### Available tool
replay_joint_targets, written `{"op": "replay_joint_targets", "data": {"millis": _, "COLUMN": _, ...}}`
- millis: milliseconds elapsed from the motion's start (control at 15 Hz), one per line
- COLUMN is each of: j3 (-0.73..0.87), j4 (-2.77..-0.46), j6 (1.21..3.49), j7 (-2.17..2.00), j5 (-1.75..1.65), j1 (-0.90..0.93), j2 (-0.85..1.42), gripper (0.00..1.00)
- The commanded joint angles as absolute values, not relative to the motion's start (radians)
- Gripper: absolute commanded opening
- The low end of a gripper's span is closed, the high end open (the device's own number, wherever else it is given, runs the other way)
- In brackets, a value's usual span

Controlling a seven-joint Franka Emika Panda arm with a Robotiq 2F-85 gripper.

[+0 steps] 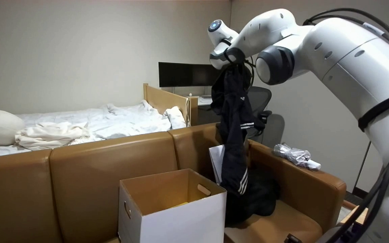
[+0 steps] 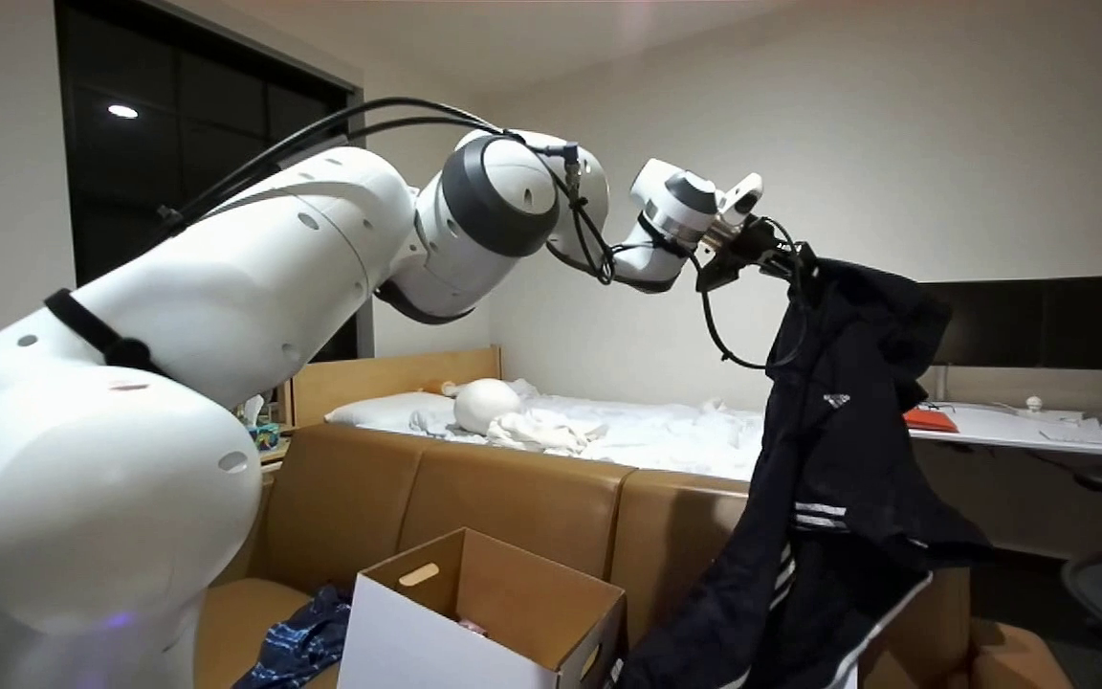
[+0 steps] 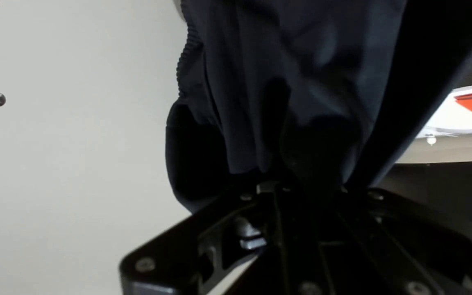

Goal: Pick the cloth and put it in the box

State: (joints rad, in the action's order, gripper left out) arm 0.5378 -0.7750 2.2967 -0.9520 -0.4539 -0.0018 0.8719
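Observation:
The cloth is a dark navy jacket with white stripes. It hangs in the air in both exterior views [image 1: 234, 114] [image 2: 838, 450] and fills the upper middle of the wrist view [image 3: 301, 82]. My gripper [image 2: 804, 266] is shut on its top part; the dark fingers also show in the wrist view [image 3: 303, 192], with fabric between them. The box [image 1: 184, 219] is white outside, brown inside and open at the top. It also shows in an exterior view [image 2: 446, 641]. The jacket hangs beside the box, its lower end near the box's rim. Small items show inside, mostly hidden.
The box stands on a brown sofa [image 1: 113, 158]. A black cloth [image 1: 258, 199] lies on the seat, and a blue patterned cloth [image 2: 297, 641] lies at the box's other side. A plastic-wrapped bundle [image 1: 295, 156] rests on the armrest. A bed [image 1: 127, 118] stands behind the sofa.

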Motion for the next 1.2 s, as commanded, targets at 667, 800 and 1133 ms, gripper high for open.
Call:
{"op": "replay_joint_targets", "data": {"millis": 667, "j3": 0.358, "j4": -0.488, "j6": 1.768, "j7": -1.196, "j5": -0.176, "j1": 0.120, "j2": 0.744, "gripper": 0.02}}
{"op": "replay_joint_targets", "data": {"millis": 800, "j3": 0.313, "j4": -0.338, "j6": 1.653, "j7": -1.311, "j5": -0.211, "j1": 0.117, "j2": 0.789, "gripper": 0.02}}
{"op": "replay_joint_targets", "data": {"millis": 1133, "j3": 0.355, "j4": -0.412, "j6": 1.613, "j7": -1.599, "j5": -0.210, "j1": 0.227, "j2": 0.671, "gripper": 0.02}}
